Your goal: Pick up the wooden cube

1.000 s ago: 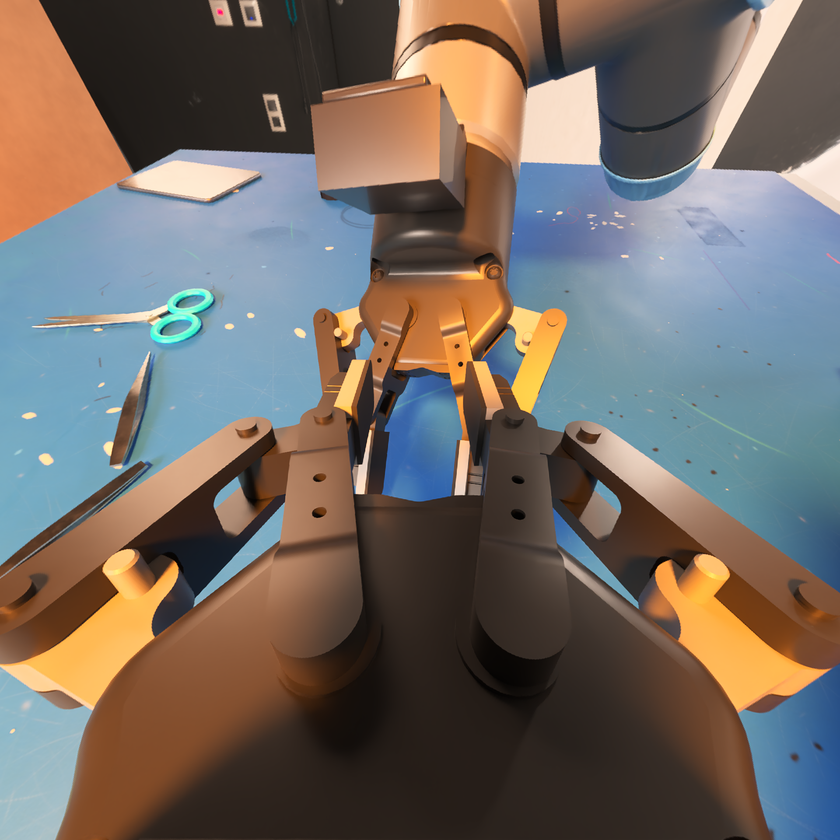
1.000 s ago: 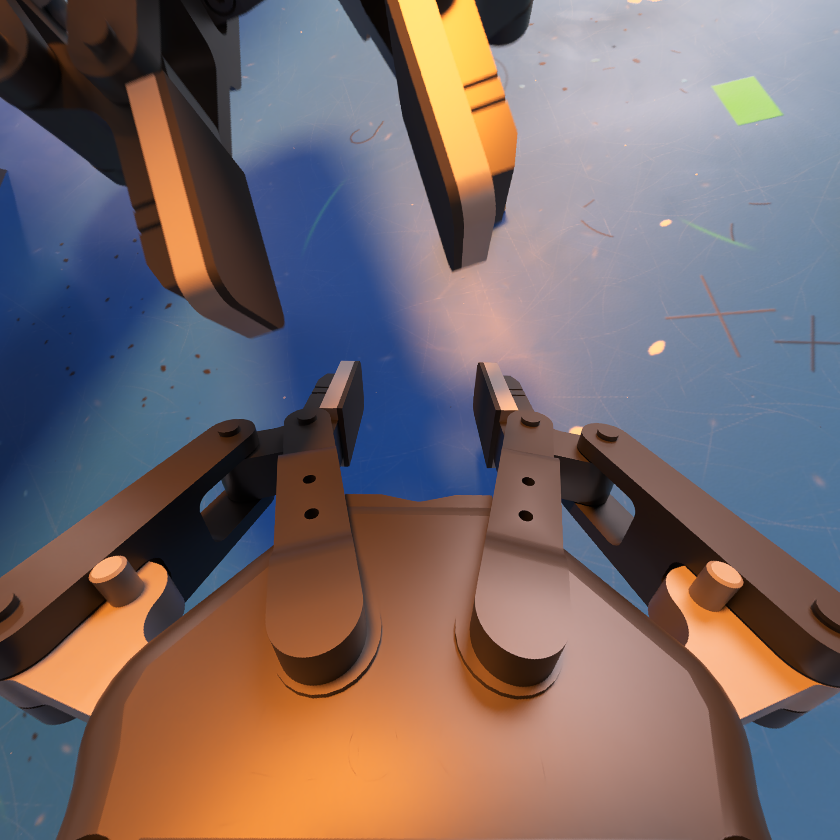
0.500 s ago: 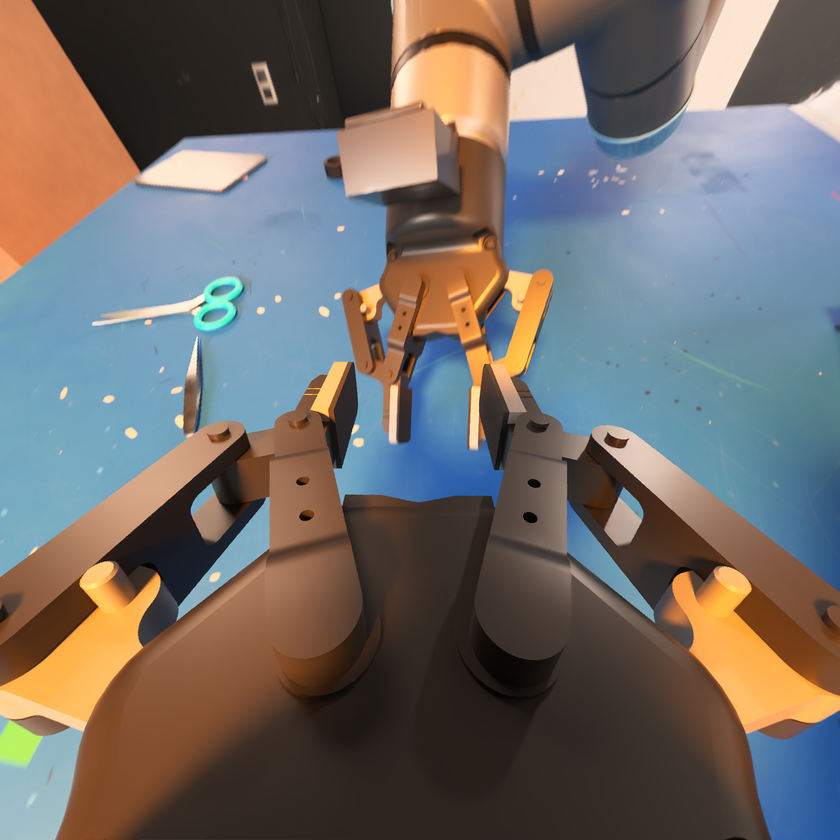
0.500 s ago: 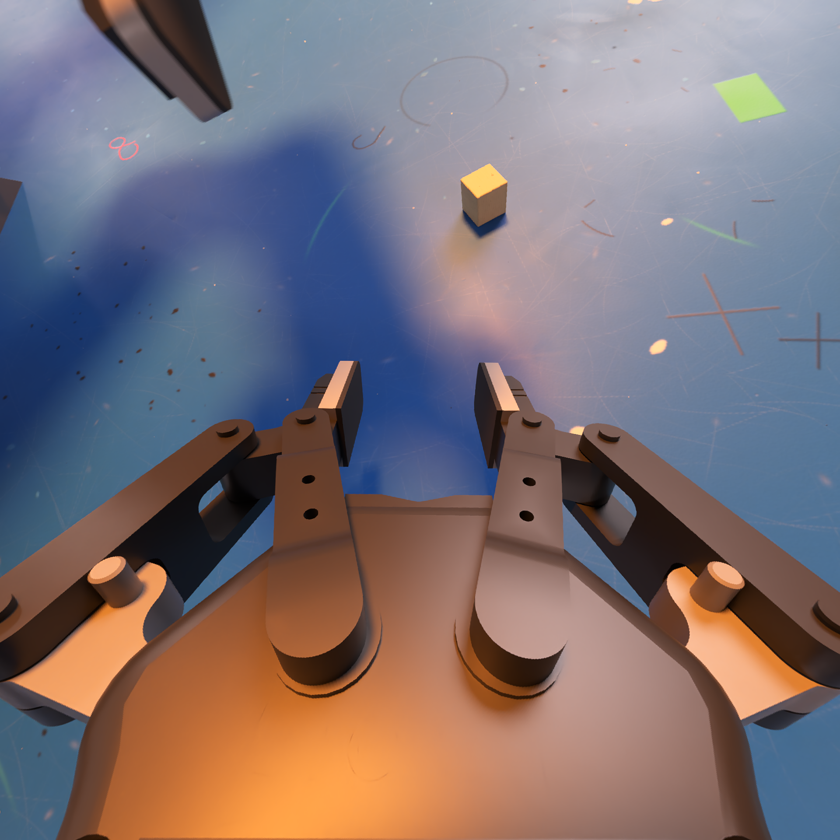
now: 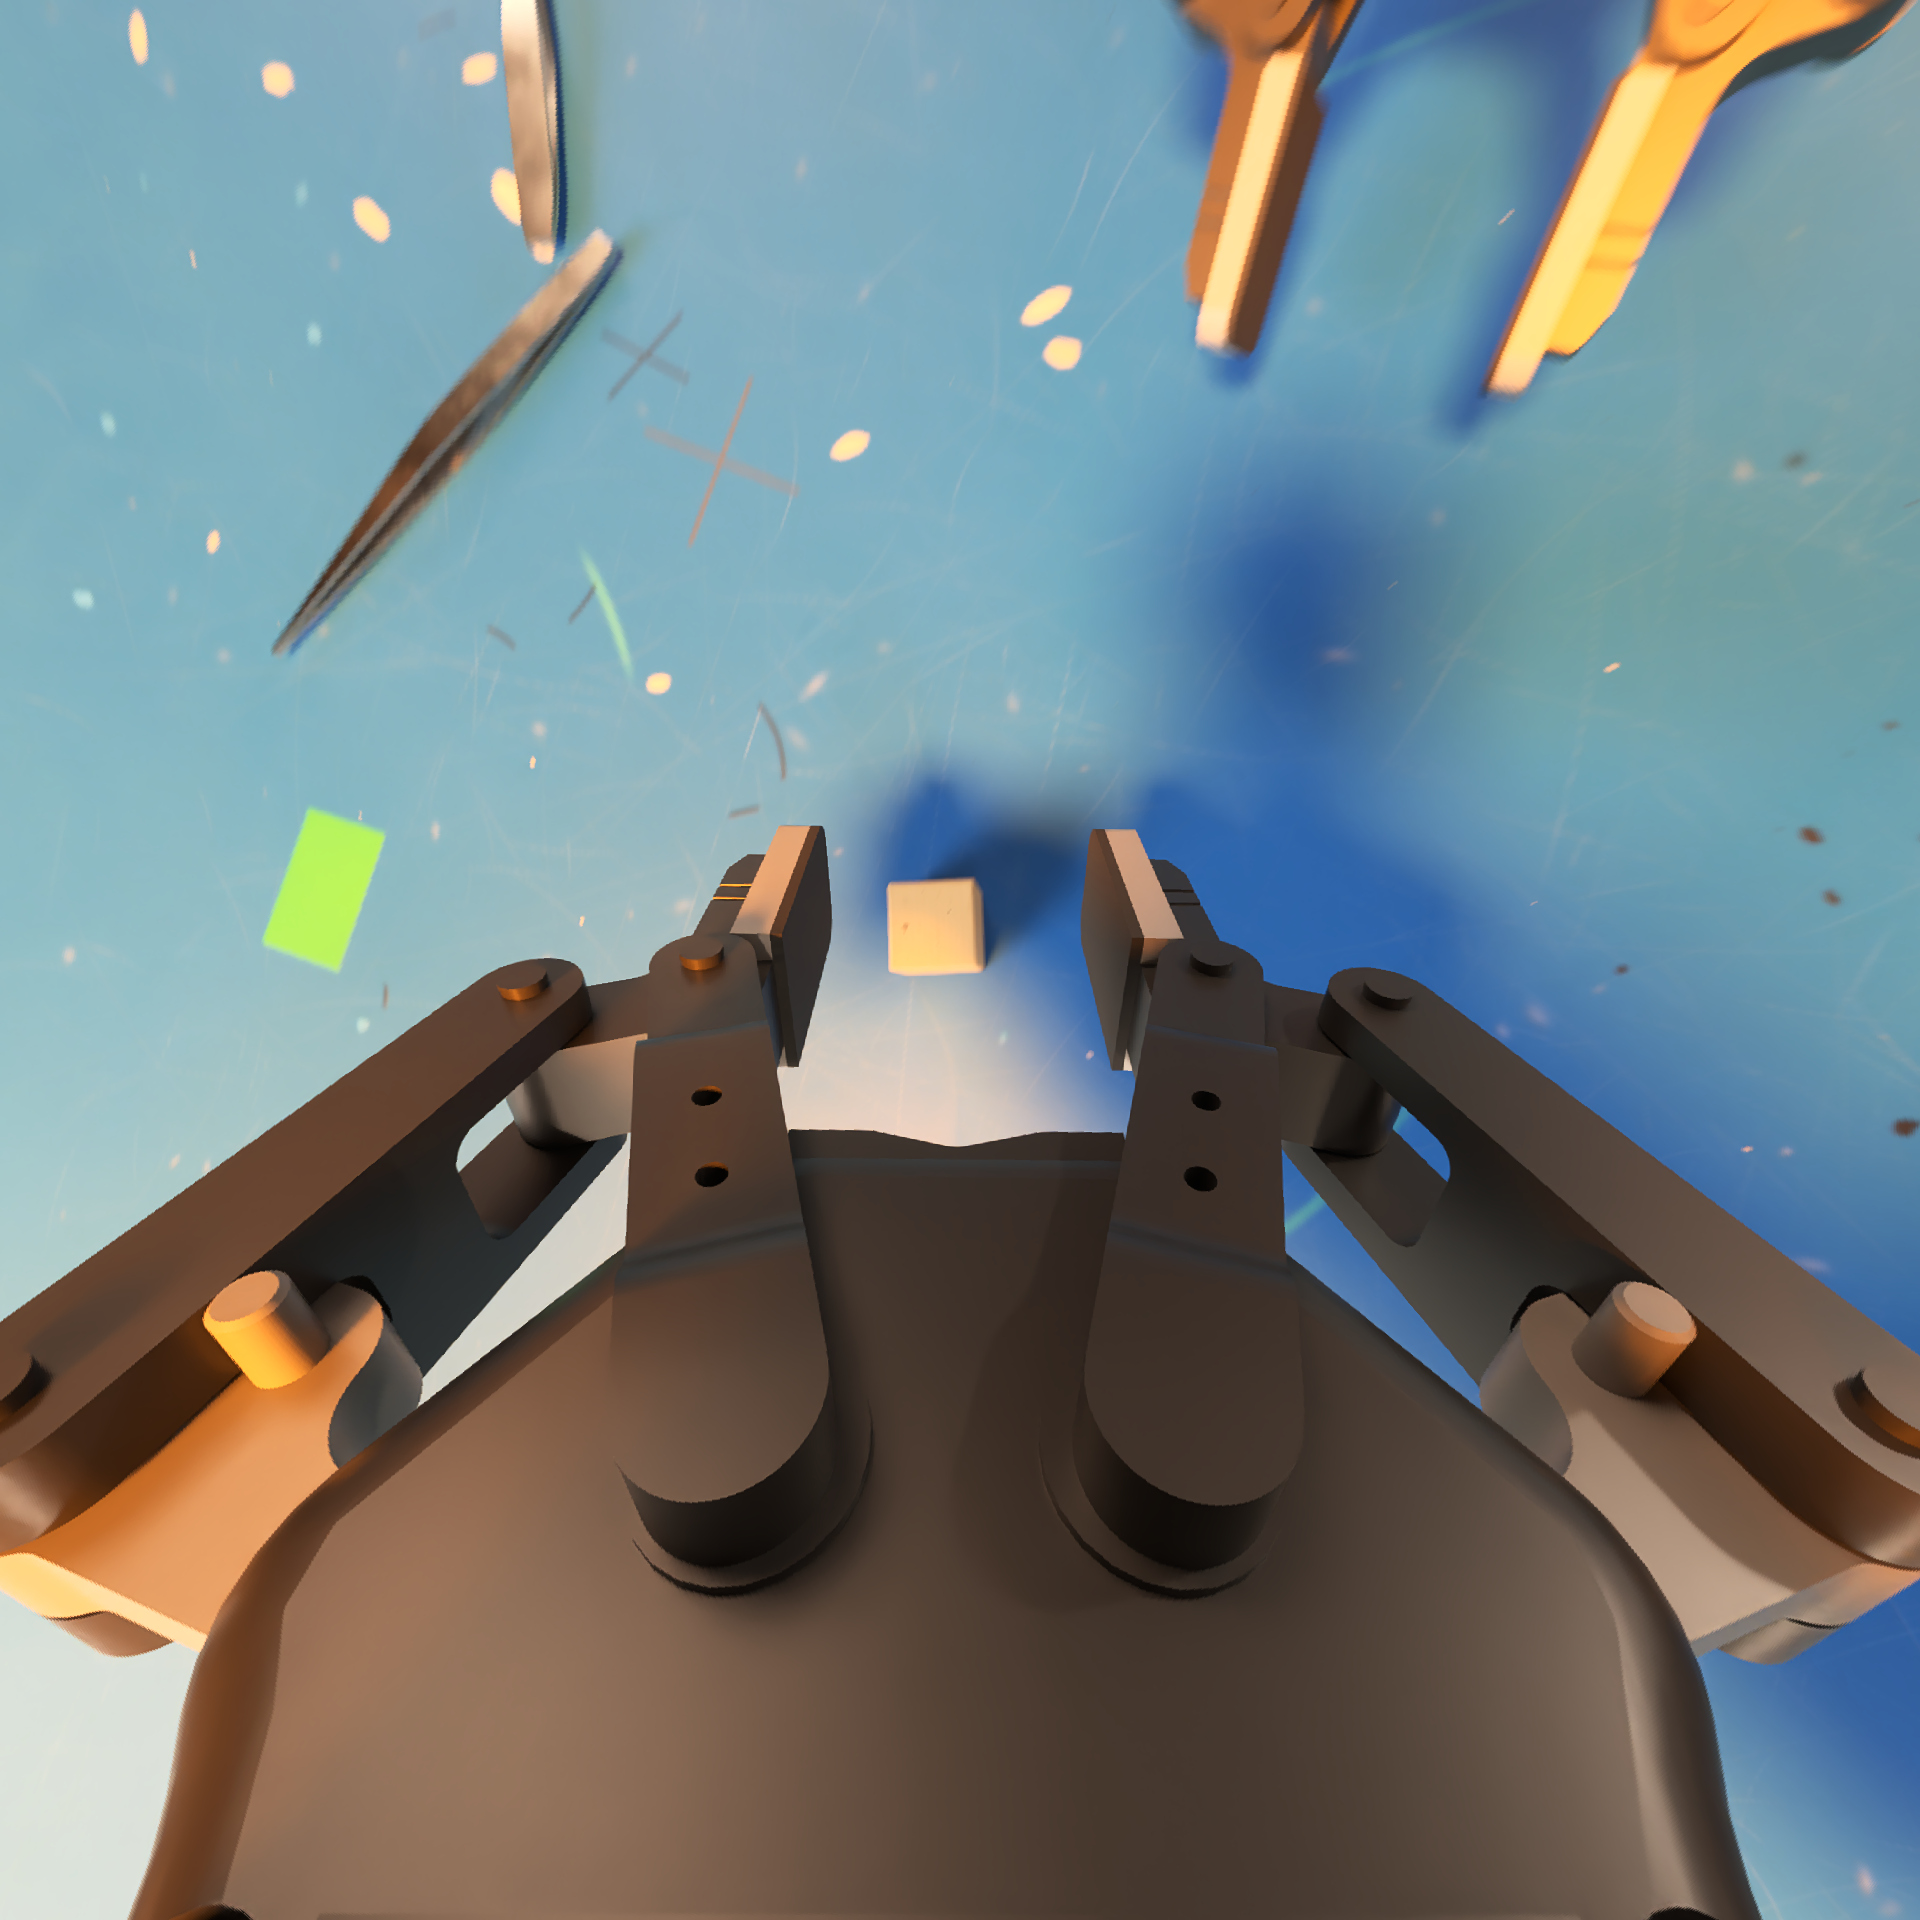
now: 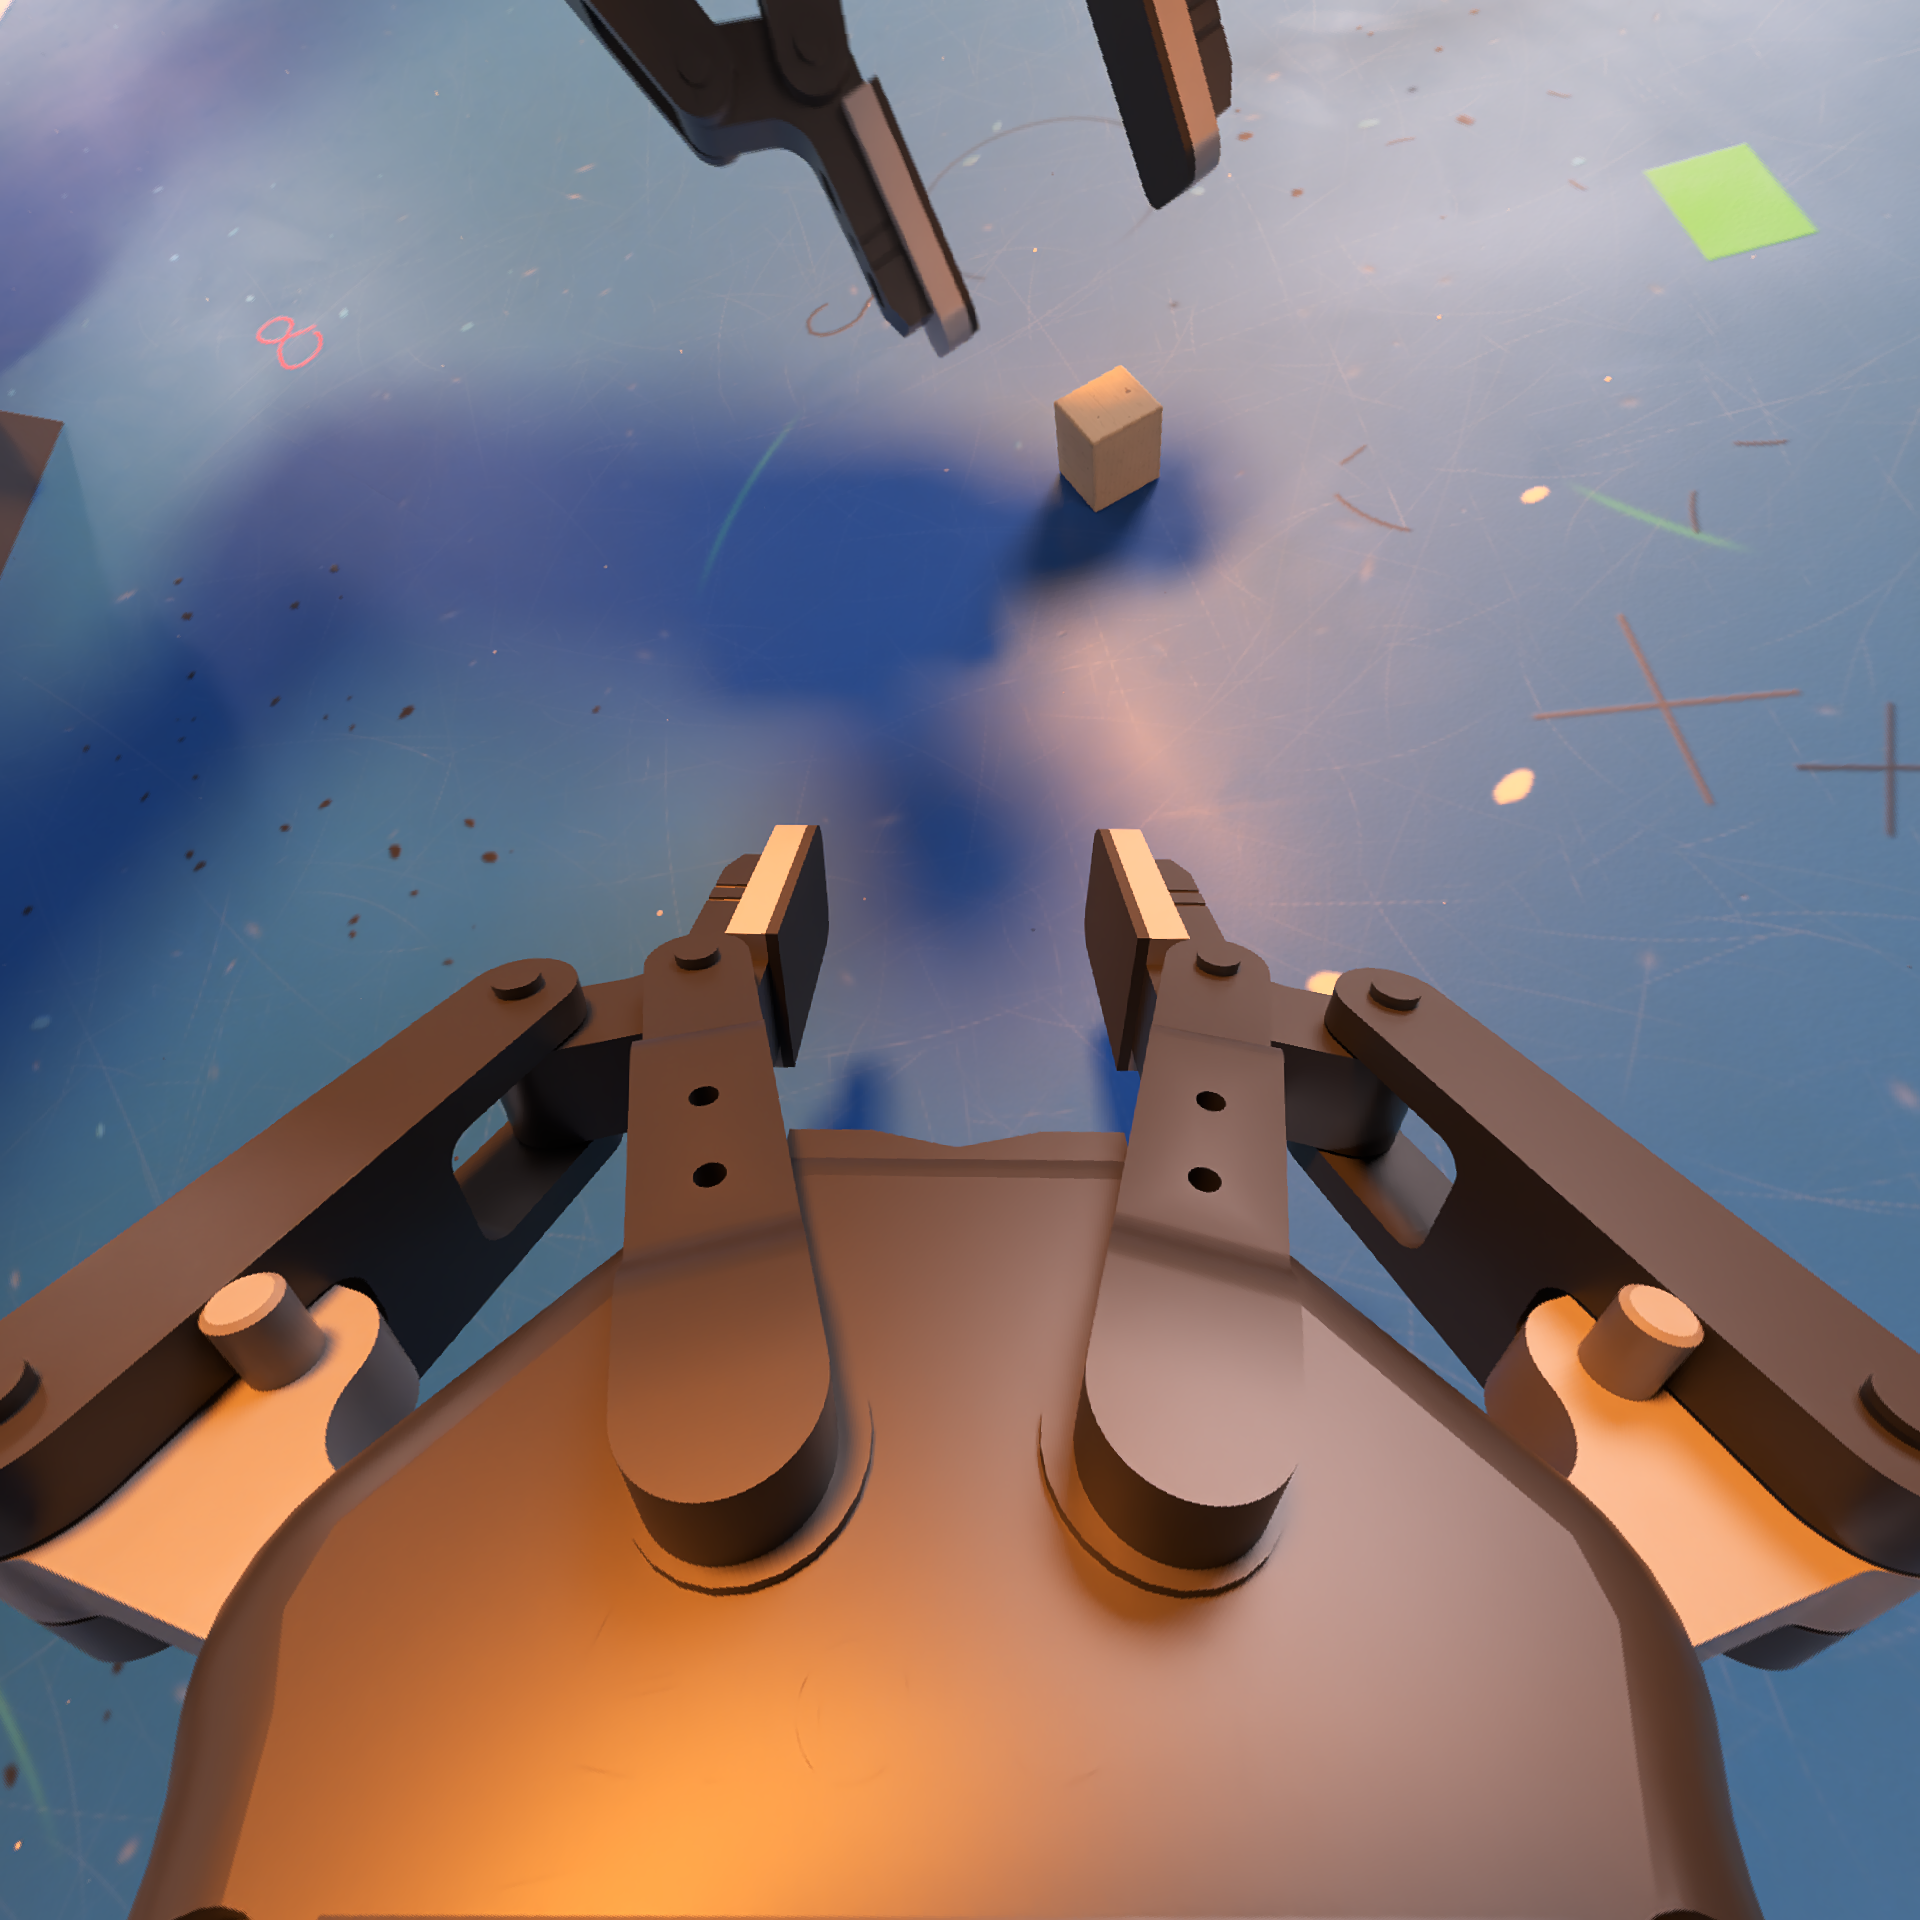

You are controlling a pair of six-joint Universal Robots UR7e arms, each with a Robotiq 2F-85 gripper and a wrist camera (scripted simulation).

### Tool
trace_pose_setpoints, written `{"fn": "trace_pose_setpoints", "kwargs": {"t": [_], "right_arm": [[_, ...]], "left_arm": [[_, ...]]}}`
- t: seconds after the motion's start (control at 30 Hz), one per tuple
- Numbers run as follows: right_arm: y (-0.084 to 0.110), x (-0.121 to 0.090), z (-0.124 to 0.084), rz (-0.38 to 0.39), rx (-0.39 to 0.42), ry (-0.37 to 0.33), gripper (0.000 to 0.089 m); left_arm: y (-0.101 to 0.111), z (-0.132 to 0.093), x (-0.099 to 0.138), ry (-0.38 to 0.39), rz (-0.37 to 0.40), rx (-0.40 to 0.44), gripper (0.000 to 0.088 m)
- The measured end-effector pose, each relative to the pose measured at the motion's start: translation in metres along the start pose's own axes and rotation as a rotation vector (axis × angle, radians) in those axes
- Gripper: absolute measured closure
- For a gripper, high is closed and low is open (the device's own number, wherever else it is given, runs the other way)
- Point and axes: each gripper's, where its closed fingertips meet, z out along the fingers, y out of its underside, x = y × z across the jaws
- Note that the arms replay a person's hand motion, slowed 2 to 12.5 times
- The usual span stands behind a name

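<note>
A small pale wooden cube (image 5: 933, 926) sits on the blue table. In the left wrist view it lies between my open left gripper's (image 5: 954, 904) two fingers, still below them on the table. The right wrist view shows the cube (image 6: 1108, 436) farther off, with the left gripper's fingers (image 6: 914, 260) hanging above and just behind it. My right gripper (image 6: 956, 904) is open and empty, well short of the cube. Its fingers (image 5: 1247, 249) show at the top right of the left wrist view.
Metal tweezers (image 5: 447, 436) and a steel blade (image 5: 535, 125) lie on the table to the upper left of the left wrist view. A green patch (image 5: 324, 889) marks the table left of the cube. A dark block (image 6: 26, 478) stands at the left edge of the right wrist view.
My left gripper has tilted down from looking across the table and now points at the cube, which sits between its fingers. Its fingers now both show in the right wrist view. The right gripper has stayed still.
</note>
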Motion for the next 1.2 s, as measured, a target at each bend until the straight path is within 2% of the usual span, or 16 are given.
{"fn": "trace_pose_setpoints", "kwargs": {"t": [0.2,0.63,0.87,1.2], "right_arm": [[0.000,0.000,0.000,0.005,-0.001,-0.001,0.0439],[0.001,0.000,0.000,0.004,-0.005,-0.006,0.0435],[0.001,0.000,0.000,0.005,-0.006,-0.008,0.0432],[-0.002,0.000,-0.002,0.025,0.018,-0.019,0.0421]], "left_arm": [[0.020,0.010,-0.010,-0.023,-0.044,-0.109,0.0476],[0.032,0.025,-0.012,-0.049,-0.030,-0.212,0.0538],[0.028,0.031,-0.008,-0.031,-0.041,-0.209,0.0678],[0.016,0.038,-0.001,0.024,-0.109,-0.152,0.0689]]}}
